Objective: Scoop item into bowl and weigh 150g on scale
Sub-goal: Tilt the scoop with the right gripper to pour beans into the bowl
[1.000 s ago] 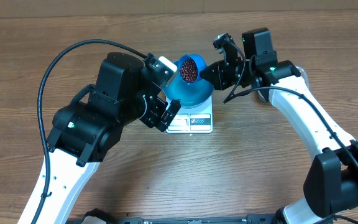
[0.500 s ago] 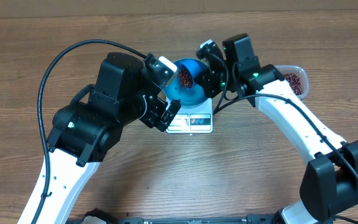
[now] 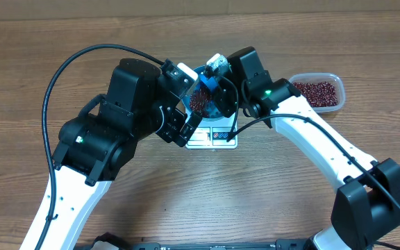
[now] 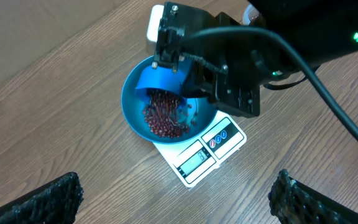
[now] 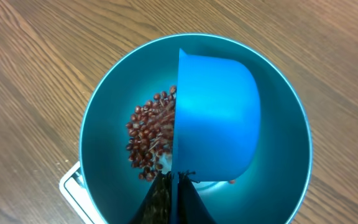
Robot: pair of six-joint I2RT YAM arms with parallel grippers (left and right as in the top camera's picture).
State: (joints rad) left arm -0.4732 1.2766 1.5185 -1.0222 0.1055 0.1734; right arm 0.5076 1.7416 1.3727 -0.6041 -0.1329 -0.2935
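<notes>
Our right claw [image 5: 171, 200] is clamped on the blue scoop [image 5: 219, 118], tipped above the bowl [image 5: 281, 186] with beans [image 5: 146, 140] below it. Our left claw [image 4: 176, 202] stands apart, scale [image 4: 204, 158] beneath.

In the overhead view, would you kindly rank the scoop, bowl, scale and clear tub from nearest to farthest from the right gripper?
1. scoop: held in the right gripper, tipped over the bowl.
2. bowl: directly beneath the scoop.
3. scale: under the bowl, display edge toward the robot.
4. clear tub: well off to the right, standing apart.
</notes>
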